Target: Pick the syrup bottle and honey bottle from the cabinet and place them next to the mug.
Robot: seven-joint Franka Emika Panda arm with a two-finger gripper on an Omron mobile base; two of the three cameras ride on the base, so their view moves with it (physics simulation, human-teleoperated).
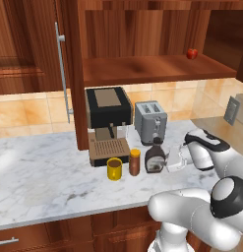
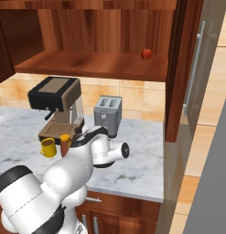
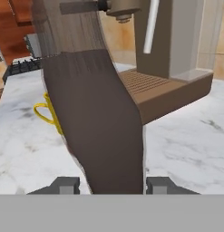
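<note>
The dark brown syrup bottle [image 1: 154, 157] with its black cap stands at counter level, right of the slim amber honey bottle [image 1: 135, 162]. The small yellow mug [image 1: 114, 169] is left of the honey bottle, so the three form a row in front of the coffee machine. My gripper [image 1: 166, 162] reaches in from the right and is open at the syrup bottle. In the hand view the syrup bottle [image 3: 99, 127] sits between my fingertips [image 3: 65, 185], with the mug [image 3: 44, 113] partly hidden behind it. The right base view shows the mug [image 2: 48, 147] and honey bottle [image 2: 65, 145]. The cabinet [image 1: 152, 69] stands open above.
A black and tan coffee machine [image 1: 108, 123] and a silver toaster [image 1: 150, 120] stand against the tiled wall behind the row. A small red fruit [image 1: 192, 53] lies on the cabinet shelf. The cabinet door with its silver bar handle [image 1: 64, 74] hangs open on the left.
</note>
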